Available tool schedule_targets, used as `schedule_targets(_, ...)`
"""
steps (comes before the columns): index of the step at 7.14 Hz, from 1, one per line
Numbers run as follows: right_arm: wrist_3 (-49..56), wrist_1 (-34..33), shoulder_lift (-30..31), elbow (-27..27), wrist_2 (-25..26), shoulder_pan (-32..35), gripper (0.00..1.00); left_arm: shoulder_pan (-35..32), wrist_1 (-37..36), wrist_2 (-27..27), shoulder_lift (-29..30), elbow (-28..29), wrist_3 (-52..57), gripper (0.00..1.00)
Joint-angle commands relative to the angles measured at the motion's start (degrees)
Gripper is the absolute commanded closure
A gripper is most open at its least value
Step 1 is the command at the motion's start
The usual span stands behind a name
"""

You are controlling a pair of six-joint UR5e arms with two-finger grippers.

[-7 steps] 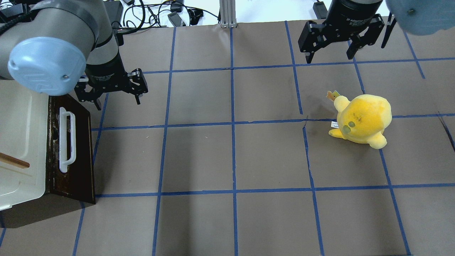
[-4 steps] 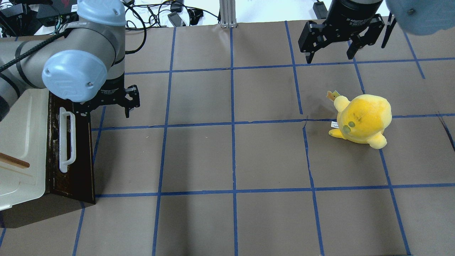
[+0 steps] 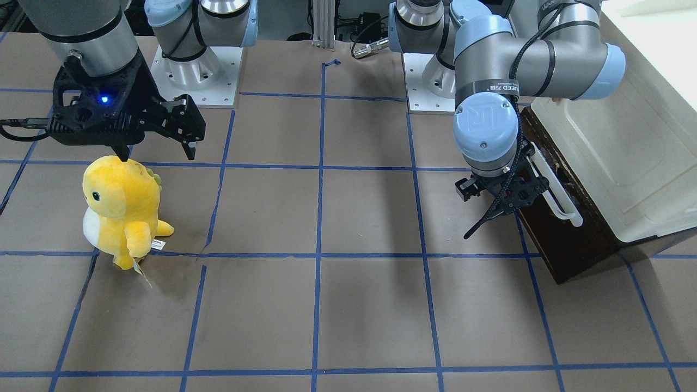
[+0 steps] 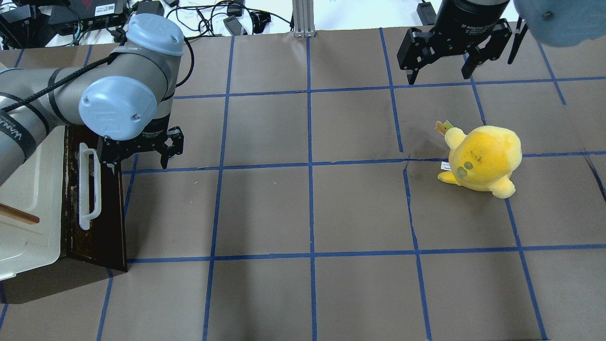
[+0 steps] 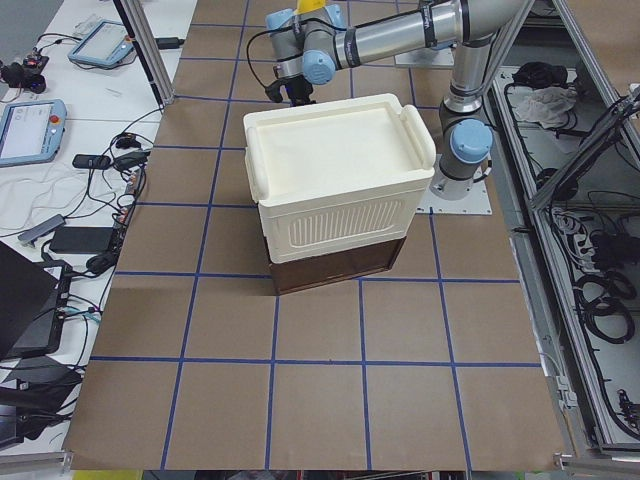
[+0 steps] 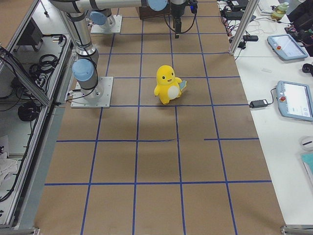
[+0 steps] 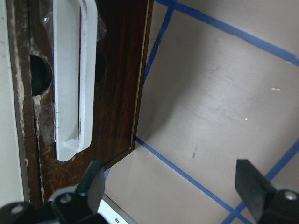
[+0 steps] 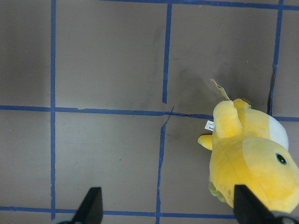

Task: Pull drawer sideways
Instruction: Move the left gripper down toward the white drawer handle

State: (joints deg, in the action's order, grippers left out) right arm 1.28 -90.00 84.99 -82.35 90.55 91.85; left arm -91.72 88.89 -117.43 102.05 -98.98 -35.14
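The drawer (image 4: 111, 222) sits at the table's (image 4: 307, 213) edge on the robot's left, under a cream-white cabinet (image 4: 28, 189). It looks pushed in. Its dark front faces the middle of the table. The white handle (image 4: 89, 189) lies flat along that front, and its long axis runs away from the robot.

The left tool (image 4: 138, 163) is by far the nearer one. It hangs just in front of the drawer at the handle's near end, wide open and holding nothing. In the left wrist view one finger (image 7: 91, 182) is over the front's corner, just short of the handle's end, and the other is out over bare table. The opening runs across the handle's length, so a short shift towards the cabinet would likely bring the fingers to either side of it.

The right tool (image 4: 439, 78) hangs open and empty well apart, near a yellow plush toy (image 4: 483, 158).
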Motion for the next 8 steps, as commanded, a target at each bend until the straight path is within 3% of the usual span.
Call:
schedule_targets(1, -0.05, 0.0, 0.0, 0.0, -0.02, 0.0, 0.0, 1.18, -0.12, -0.69, 0.78, 0.02, -2.47, 0.0)
schedule_targets(4, -0.05, 0.0, 0.0, 0.0, -0.02, 0.0, 0.0, 4.88, -0.29, -3.3, 3.14, 0.28, -2.92, 0.1)
schedule_targets(8, -0.05, 0.0, 0.0, 0.0, -0.02, 0.0, 0.0, 4.97, -0.3, -9.28, 5.6, 0.54, -4.32, 0.08)
